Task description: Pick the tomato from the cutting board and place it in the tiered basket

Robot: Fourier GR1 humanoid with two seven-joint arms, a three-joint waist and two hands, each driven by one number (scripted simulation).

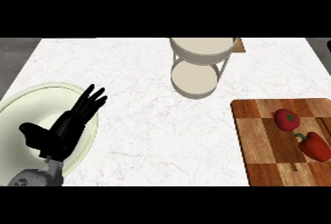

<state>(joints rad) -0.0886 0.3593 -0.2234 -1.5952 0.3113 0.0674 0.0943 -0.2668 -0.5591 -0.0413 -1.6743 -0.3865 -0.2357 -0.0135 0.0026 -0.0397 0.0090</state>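
The tomato point(286, 119) on the cutting board point(271, 148) looks light, smooth, bruisable; cup its round sides. Left hand point(65, 127) rests open-fingered.

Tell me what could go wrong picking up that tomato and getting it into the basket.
The bell pepper lies right beside the tomato on the cutting board, so fingers might knock or grab it instead. The only visible hand, the left hand, rests open over a plate, far from the board. The tiered basket has small trays.
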